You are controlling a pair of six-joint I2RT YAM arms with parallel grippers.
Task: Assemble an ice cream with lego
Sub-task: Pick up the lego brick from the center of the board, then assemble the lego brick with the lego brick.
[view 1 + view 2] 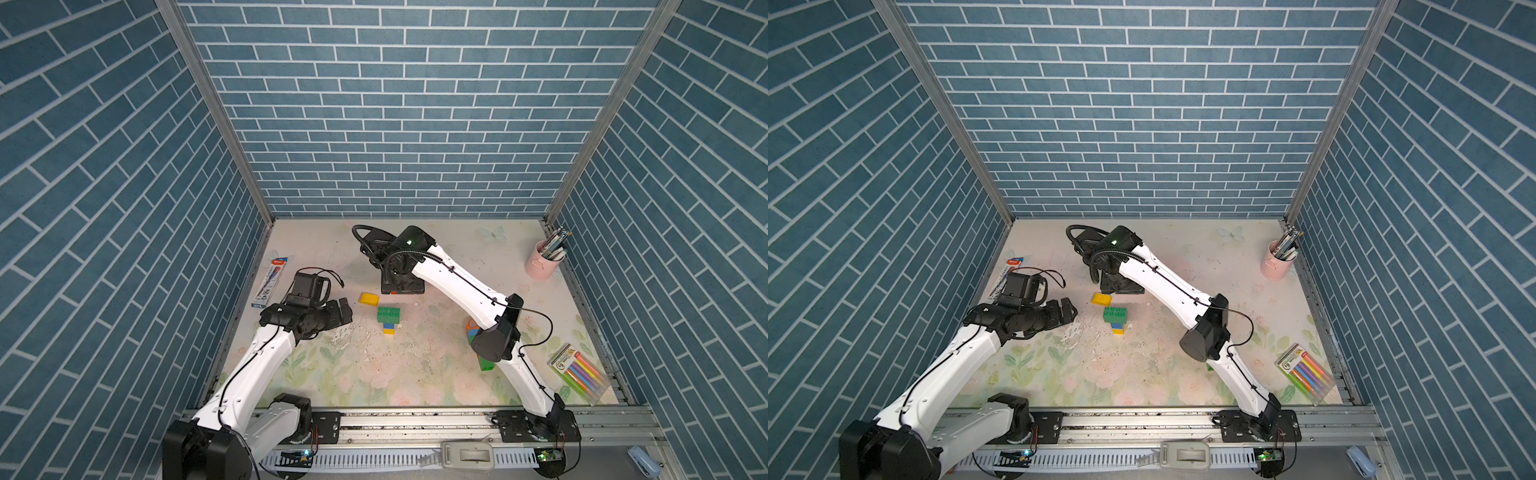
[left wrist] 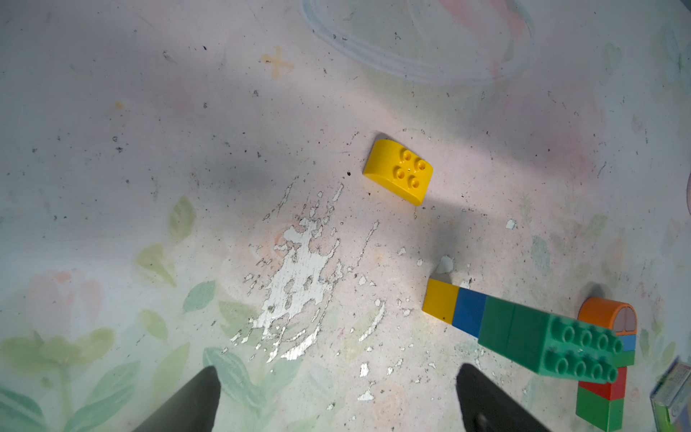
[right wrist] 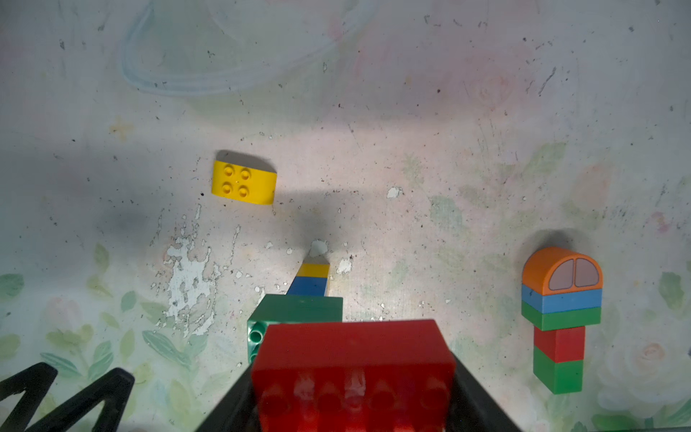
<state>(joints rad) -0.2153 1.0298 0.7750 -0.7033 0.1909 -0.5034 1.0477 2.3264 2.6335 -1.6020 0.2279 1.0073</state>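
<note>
Our right pincer (image 3: 353, 377) grips a red oblong brick (image 3: 351, 348) close to the upright stack (image 1: 389, 318), green on blue on yellow, in the middle of the surface (image 1: 415, 370). A round-topped yellow brick (image 1: 369, 299) sits just beside that stack. Our left pincer (image 2: 336, 374) hangs spread wide, empty. An orange-topped stack (image 3: 561, 318) lies apart.

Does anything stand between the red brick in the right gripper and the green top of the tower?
Nothing visible does. The red brick, held by the right gripper, hangs close to the green brick, whose studs are bare. The yellow rounded brick lies apart, and the open left gripper is off to the side.
</note>
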